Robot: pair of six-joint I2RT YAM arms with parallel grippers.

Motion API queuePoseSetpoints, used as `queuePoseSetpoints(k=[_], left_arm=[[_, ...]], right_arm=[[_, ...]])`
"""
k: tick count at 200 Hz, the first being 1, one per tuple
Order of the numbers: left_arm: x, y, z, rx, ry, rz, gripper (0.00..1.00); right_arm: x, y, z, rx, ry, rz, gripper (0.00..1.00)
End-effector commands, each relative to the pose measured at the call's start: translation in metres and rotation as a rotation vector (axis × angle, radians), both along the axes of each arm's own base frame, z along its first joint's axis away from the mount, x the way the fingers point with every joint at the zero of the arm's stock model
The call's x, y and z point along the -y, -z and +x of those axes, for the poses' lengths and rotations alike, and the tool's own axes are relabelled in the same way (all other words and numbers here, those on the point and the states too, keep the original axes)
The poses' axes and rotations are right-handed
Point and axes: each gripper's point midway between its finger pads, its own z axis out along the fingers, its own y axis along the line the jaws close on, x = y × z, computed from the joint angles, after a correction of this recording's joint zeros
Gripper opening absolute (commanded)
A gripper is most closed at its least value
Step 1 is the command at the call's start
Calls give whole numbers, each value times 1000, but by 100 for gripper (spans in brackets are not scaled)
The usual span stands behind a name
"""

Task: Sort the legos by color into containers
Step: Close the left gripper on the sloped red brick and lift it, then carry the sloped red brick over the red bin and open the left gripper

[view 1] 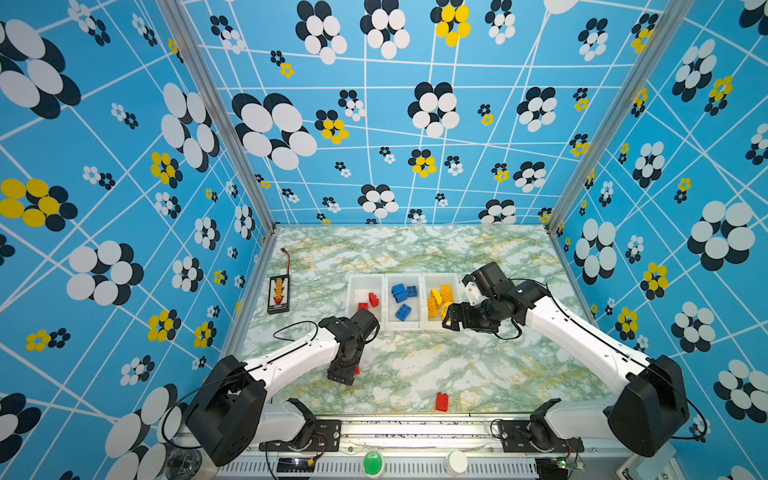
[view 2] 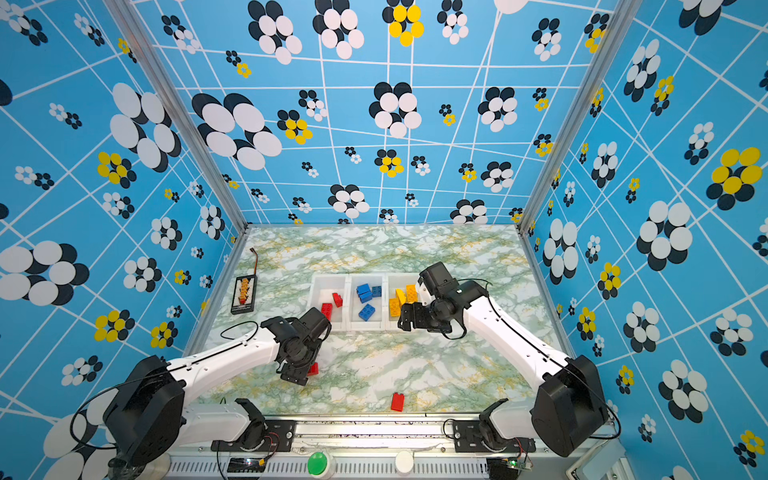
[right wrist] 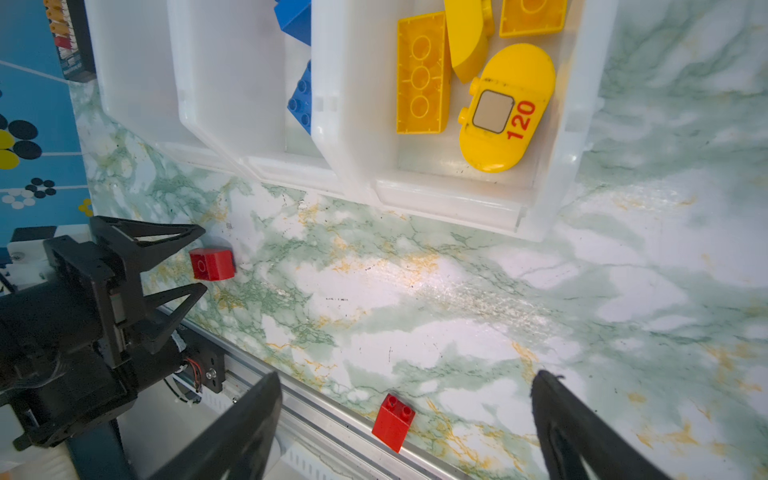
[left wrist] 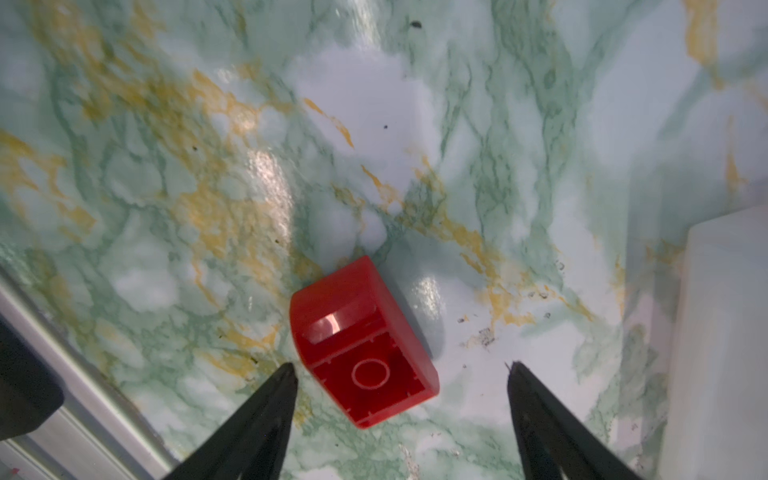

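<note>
- Jaws on left gripper point(left wrist: 402, 369) are standing apart, straddling rounded red brick point(left wrist: 361, 345). Nothing is clamped: one fingertip is sitting just beside the brick's edge, the other is clearly off it.
- Rounded red brick is lying on its side on marble-pattern table point(view 1: 415, 365), hollow underside facing the left wrist camera. It is in front of containers point(view 1: 385, 291), outside them.
- Right gripper point(right wrist: 406, 375) is hovering by the front rim of the yellow bin, jaws spread wide, holding nothing.
- Containers are sitting mid-table as three joined white bins in a row. In both top views the left bin is holding red bricks point(view 1: 373, 299), the middle one blue bricks point(view 1: 402, 311), the right one yellow bricks point(view 1: 440, 297), including rounded yellow piece marked "120" point(right wrist: 507, 108).
- Two-stud red brick point(view 1: 441, 402) is lying loose near the table's front edge, well apart from both grippers.
- Black-framed board with orange parts point(view 1: 278, 294) is sitting by the left wall, wire trailing toward the back.
</note>
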Motion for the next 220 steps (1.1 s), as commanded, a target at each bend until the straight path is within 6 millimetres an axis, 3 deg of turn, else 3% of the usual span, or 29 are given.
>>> queuePoseSetpoints(k=[1, 44, 149, 187, 220], left_arm=[[-4, 11, -5, -27, -15, 33, 79], [-4, 20, -9, -64, -32, 40, 72], [-4, 19, -12, -66, -44, 36, 38], [-3, 2, -5, -22, -8, 36, 33], [-6, -34, 9, 25, 111, 91, 32]], right_arm=[[4, 3, -4, -24, -3, 7, 95], [8, 5, 1, -49, 3, -2, 95], [5, 5, 6, -67, -10, -7, 95], [7, 2, 4, -62, -13, -10, 95], [10, -1, 2, -57, -15, -16, 95]])
